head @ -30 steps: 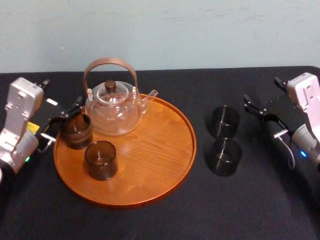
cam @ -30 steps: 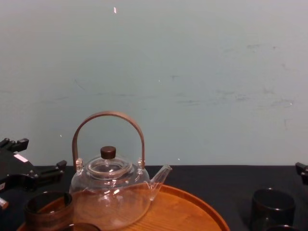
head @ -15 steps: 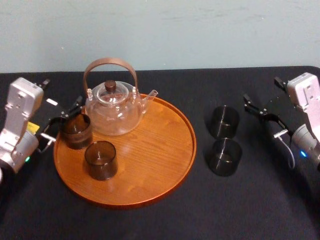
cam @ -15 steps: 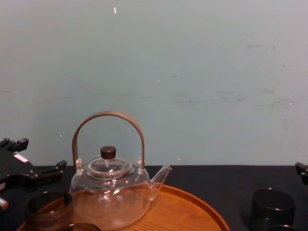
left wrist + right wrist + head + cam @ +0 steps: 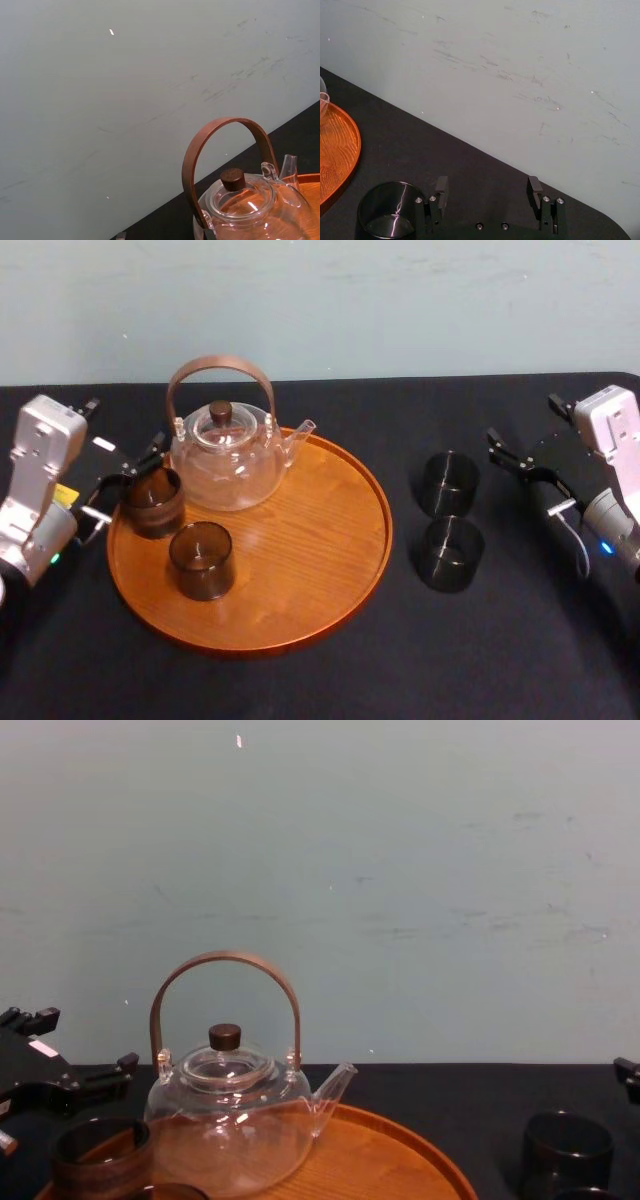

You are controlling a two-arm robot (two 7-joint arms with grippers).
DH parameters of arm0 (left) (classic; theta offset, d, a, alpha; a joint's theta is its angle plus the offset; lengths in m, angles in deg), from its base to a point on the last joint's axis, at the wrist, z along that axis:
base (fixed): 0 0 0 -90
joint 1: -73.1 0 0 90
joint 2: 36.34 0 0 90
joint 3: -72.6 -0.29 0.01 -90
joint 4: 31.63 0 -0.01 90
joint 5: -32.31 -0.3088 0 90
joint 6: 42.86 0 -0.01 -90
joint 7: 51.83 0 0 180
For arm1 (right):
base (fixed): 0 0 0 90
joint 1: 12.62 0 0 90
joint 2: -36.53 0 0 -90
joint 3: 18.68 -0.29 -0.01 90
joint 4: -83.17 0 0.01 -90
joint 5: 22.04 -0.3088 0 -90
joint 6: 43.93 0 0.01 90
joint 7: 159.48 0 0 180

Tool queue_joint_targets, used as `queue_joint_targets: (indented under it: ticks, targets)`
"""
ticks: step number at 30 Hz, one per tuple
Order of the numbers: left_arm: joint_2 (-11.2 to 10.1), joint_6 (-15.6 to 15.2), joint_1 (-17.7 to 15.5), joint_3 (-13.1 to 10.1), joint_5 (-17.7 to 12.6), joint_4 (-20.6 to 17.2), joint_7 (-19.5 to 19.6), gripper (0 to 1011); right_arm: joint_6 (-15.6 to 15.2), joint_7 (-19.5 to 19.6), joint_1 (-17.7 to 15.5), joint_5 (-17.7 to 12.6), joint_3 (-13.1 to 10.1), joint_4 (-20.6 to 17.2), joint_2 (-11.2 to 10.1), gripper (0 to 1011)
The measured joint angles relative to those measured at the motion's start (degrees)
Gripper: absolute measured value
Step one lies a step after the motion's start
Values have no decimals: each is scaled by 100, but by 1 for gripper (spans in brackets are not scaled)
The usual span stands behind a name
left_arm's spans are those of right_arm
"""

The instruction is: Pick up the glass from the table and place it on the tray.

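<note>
Two glasses are left on the black table point(image 5: 320, 680), just off the right rim of the tray point(image 5: 330, 580): the farther glass point(image 5: 447, 483) and, touching or nearly so, the nearer glass point(image 5: 451, 554). Nothing has shifted in the last second. The right gripper point(image 5: 520, 468) hangs beside the farther glass toward the table's right edge, fingers spread, empty. On the tray, by the teapot point(image 5: 228, 460), stand a third glass point(image 5: 152, 502) at its left rim and a fourth glass point(image 5: 201, 560) nearer the front. The left gripper point(image 5: 128, 478), fingers parted and holding nothing, waits just beside the third. This pause suggests the next pick-up falls to the right arm
</note>
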Motion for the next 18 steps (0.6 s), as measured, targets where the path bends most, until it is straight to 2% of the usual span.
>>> queue_joint_targets:
  ticks: [6, 13, 18]
  targets:
    - [0, 0, 0, -1, 0, 0, 0, 1001, 0, -4, -1, 0, -6, 0, 3, 1002]
    - [0, 0, 0, 0, 0, 0, 0, 1001, -42, -179, -86, -55, -149, -73, 36, 1002]
    - [0, 0, 0, 0, 0, 0, 0, 1001, -219, -366, -285, -263, -336, -343, -7, 1002]
